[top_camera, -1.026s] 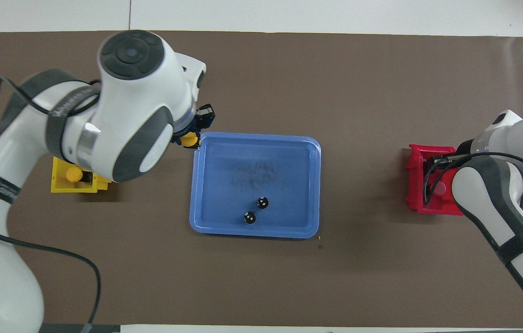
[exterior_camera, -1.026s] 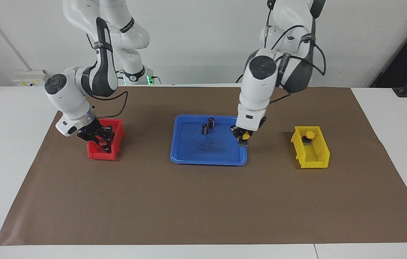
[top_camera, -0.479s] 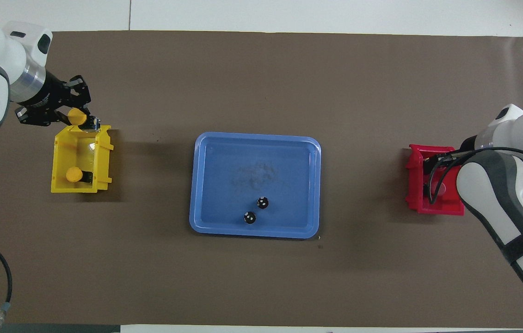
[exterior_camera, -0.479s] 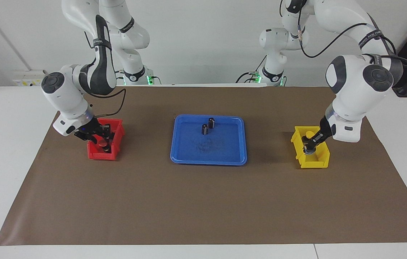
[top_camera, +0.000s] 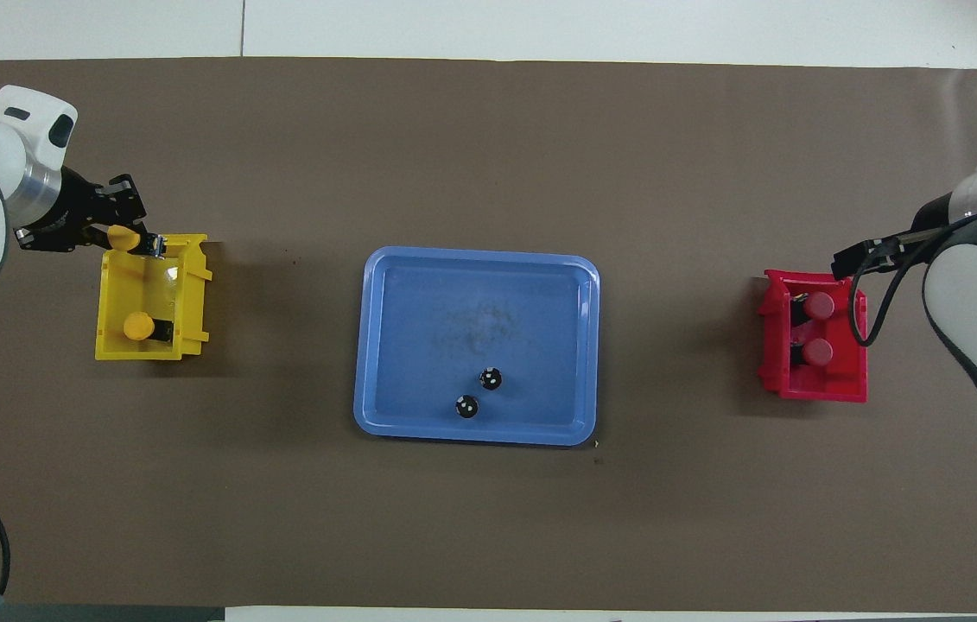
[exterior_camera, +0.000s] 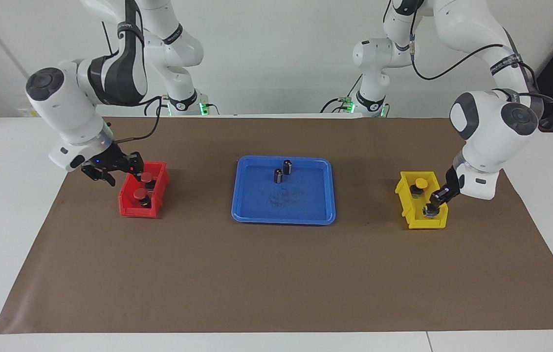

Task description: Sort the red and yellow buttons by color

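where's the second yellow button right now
It is in the left claw, held in the yellow bin at the left arm's end of the table, farther from the robots than the other yellow button.

White arms (exterior_camera: 76, 102), grey joints, black cables.

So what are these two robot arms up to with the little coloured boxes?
They are sorting push buttons by cap colour. Two red-capped buttons sit in the red plastic bin, and the right gripper is up beside that bin. The left gripper holds a yellow-capped button at the yellow plastic bin, where another yellow-capped button already lies. The blue tray between the bins holds only two dark capless cylinders.
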